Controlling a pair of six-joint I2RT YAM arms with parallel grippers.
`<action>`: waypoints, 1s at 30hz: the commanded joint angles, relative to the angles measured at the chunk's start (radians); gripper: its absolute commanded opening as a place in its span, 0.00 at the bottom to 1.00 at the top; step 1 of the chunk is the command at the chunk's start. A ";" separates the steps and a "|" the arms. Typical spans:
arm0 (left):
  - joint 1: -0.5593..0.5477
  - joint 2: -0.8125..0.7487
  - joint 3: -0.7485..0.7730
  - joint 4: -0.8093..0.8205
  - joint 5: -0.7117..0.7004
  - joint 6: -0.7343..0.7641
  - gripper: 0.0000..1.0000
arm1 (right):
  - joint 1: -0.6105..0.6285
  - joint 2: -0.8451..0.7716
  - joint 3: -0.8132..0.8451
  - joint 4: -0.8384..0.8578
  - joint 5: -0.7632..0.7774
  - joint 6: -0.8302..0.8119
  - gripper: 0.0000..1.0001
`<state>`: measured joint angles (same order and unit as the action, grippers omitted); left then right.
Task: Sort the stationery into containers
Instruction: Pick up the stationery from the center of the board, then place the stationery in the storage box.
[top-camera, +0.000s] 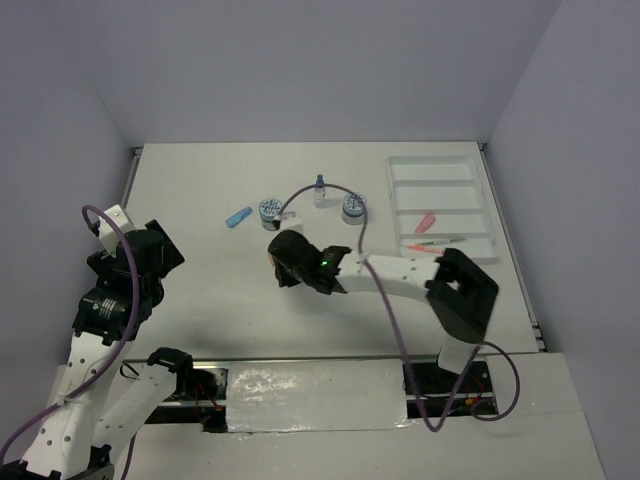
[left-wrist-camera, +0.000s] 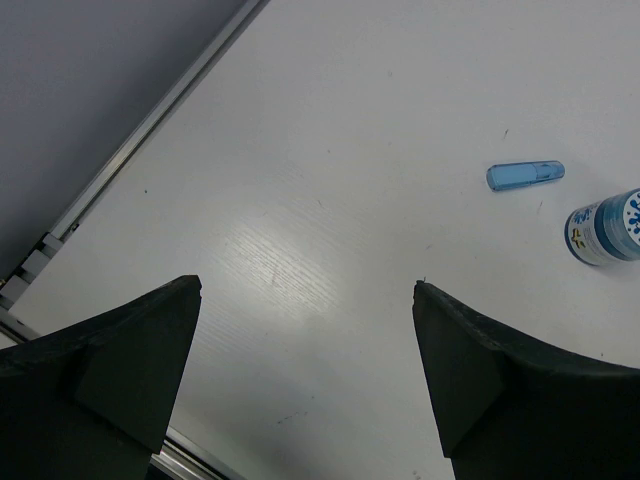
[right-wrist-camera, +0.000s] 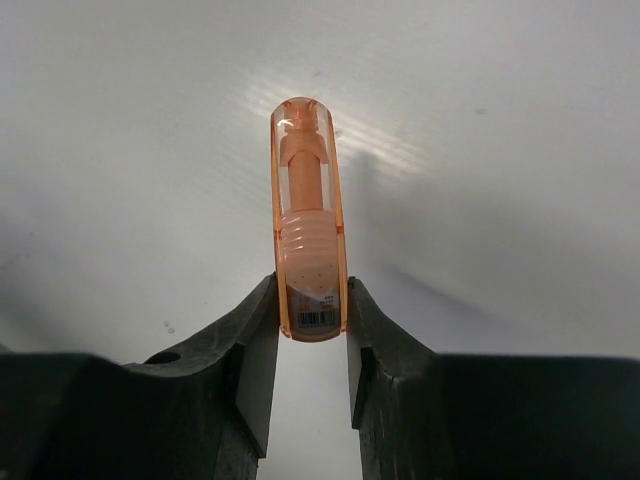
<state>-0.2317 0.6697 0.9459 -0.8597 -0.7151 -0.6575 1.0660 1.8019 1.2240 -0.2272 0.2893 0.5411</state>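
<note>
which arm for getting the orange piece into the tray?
Right. The right gripper is shut on the orange piece, and the tray sits on that arm's side. The left gripper is open and empty over the table, far left.

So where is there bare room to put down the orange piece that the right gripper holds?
The tray has its two far compartments bare; the near two hold a pink piece and pens. The table is bare between the left gripper and the blue piece. It is crowded beyond the right gripper: the two jars and the bottle stand close together there.
</note>
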 joint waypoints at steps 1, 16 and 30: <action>-0.006 -0.009 0.002 0.030 0.002 0.013 0.99 | -0.098 -0.251 -0.127 0.051 0.107 0.060 0.00; -0.014 0.002 -0.002 0.042 0.020 0.024 0.99 | -0.958 -0.389 -0.234 -0.110 0.131 0.393 0.01; -0.017 -0.005 -0.009 0.082 0.071 0.065 0.99 | -1.112 -0.127 -0.106 -0.101 -0.036 0.369 0.55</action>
<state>-0.2447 0.6838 0.9424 -0.8394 -0.6712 -0.6331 -0.0444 1.6783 1.0798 -0.3447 0.2863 0.9024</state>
